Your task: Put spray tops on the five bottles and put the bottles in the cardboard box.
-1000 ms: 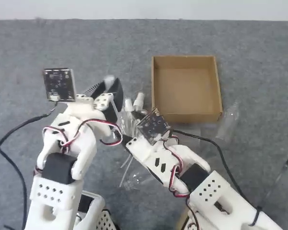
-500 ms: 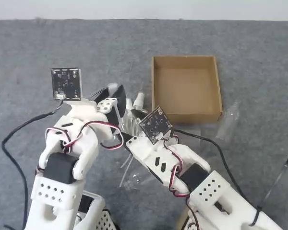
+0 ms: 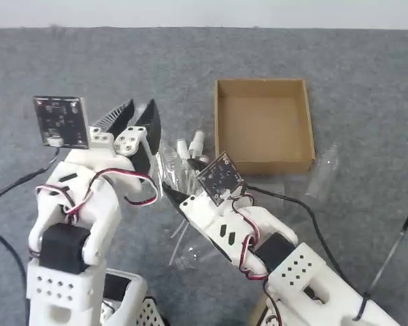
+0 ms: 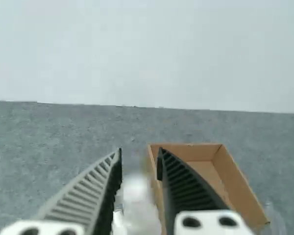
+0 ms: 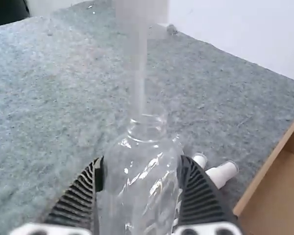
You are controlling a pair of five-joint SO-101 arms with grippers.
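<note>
**We Are Letting a Spray Top Go Over the Held Bottle**

Nearest to us, a clear bottle (image 3: 190, 257) is lying on the grey counter (image 3: 340, 61) by the arm bases; we are not able to tell whether it is carrying a top. Just beyond it, our right pincer (image 5: 140, 161) is clamping the upright bottle (image 5: 142, 142) by its body, with the mouth uncapped. Our left pincer (image 4: 138, 150) is opening and letting go of a white spray top (image 4: 134, 193) between its ribbed jaws.

Over the last second the left arm has been moving mainly upward. The pincer that was sitting lower over the upright bottle is now standing higher above it (the right arm is not budging). The dip tube (image 5: 137, 63) is dangling down toward the bottle's mouth, though we cannot tell whether its tip is inside. We are judging that the top is being let go to drop tube first into the bottle, and that the cap is not seated yet.

Farther out, two loose spray tops (image 3: 197, 141) are lying just beside the upright bottle, between it and the cardboard box (image 3: 264, 165). The box is sitting empty with its floor bare, so no bottle is packed. Past its right wall another bottle (image 3: 323, 173) is lying near the box, apparently without a top.
</note>
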